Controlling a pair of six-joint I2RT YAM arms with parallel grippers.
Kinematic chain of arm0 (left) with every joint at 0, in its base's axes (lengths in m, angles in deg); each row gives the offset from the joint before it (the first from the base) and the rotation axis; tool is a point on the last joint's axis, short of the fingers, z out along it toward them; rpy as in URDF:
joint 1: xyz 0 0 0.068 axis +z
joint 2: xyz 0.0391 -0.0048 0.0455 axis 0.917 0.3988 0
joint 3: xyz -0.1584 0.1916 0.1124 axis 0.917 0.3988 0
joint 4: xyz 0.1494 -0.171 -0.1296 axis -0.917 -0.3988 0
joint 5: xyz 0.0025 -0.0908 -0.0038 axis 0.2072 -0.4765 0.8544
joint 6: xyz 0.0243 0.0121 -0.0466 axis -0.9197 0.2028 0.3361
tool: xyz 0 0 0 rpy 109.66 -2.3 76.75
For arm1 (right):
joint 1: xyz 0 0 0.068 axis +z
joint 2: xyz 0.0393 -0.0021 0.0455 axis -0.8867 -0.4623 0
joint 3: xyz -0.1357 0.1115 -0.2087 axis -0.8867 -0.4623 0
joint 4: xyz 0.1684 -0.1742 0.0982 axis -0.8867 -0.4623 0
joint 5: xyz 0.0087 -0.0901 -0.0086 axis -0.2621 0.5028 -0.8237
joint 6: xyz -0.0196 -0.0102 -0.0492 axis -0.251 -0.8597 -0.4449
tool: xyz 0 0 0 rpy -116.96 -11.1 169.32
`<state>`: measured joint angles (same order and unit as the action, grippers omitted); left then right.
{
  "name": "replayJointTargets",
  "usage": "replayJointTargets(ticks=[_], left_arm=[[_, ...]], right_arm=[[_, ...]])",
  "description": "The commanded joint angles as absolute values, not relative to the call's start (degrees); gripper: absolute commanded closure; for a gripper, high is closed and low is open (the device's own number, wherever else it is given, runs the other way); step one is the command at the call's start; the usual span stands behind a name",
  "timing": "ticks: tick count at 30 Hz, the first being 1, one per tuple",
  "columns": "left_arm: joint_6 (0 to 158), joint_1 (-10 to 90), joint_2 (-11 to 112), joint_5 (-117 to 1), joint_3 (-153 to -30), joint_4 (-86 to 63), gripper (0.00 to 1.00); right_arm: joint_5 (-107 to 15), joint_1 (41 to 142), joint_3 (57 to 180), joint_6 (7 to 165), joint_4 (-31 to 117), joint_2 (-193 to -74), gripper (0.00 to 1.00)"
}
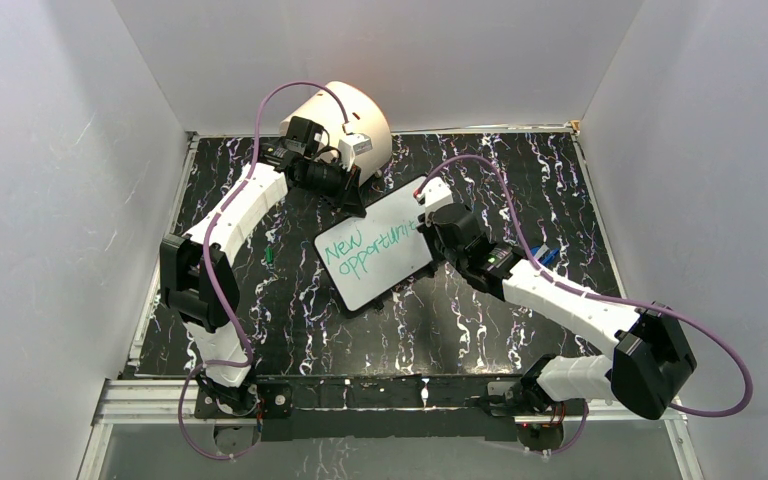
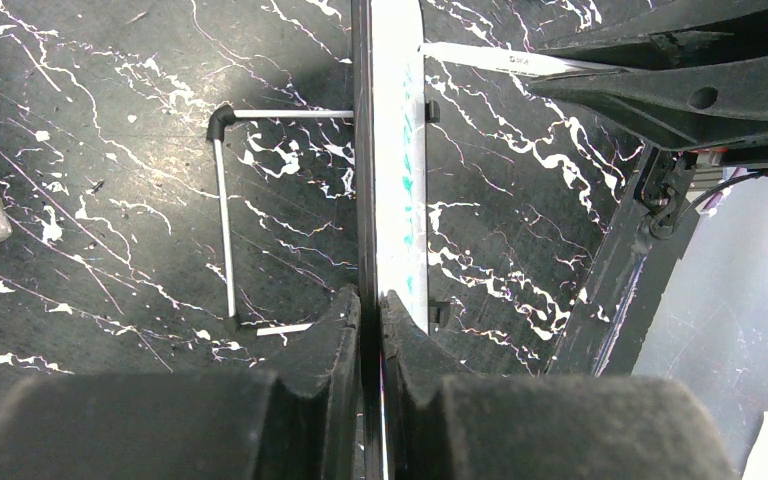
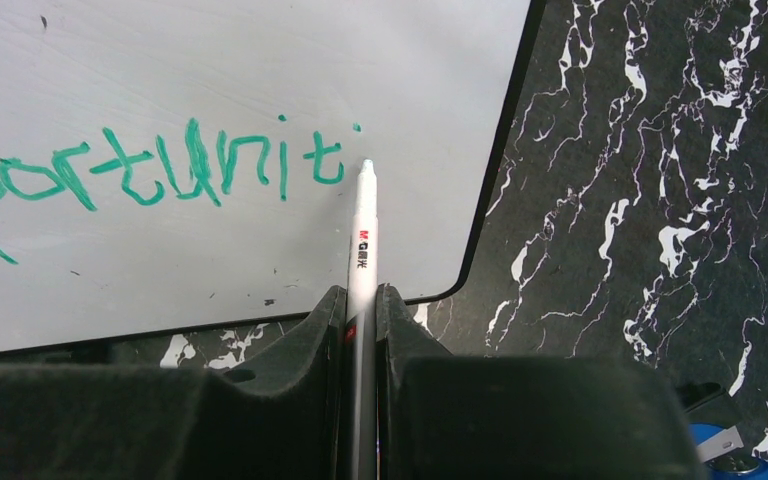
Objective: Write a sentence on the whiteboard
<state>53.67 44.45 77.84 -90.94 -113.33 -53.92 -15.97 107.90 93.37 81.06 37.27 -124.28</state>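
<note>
The whiteboard (image 1: 380, 250) lies tilted at the table's middle, propped on a wire stand (image 2: 222, 210). Green lettering (image 1: 365, 248) on it reads "New opportunit" and a dot; the right wrist view shows "portunit" and the dot. My left gripper (image 1: 352, 197) is shut on the board's far edge, seen edge-on in the left wrist view (image 2: 392, 150). My right gripper (image 1: 430, 222) is shut on a white marker (image 3: 361, 235), whose tip sits on the board just right of the last letter, near the board's right edge (image 3: 495, 160).
A big cream cylinder (image 1: 345, 115) lies at the back behind the left arm. A small green cap (image 1: 271, 255) lies left of the board. A blue object (image 1: 546, 255) sits beside the right arm. White walls close in on three sides.
</note>
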Motion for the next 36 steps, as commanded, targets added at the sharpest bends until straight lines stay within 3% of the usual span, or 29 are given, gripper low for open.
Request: replayJointTargets(ticks=[1, 36], left_arm=[[52.36, 42.56, 80.24, -88.54, -112.24, -60.51, 1.0], [52.09, 42.13, 80.2, -88.76, -112.1, -60.56, 1.0]], right_arm=[[-16.04, 107.68, 92.82, 82.13, 39.39, -122.31, 1.0], [-16.22, 107.58, 94.93, 81.68, 42.59, -125.42, 1.0]])
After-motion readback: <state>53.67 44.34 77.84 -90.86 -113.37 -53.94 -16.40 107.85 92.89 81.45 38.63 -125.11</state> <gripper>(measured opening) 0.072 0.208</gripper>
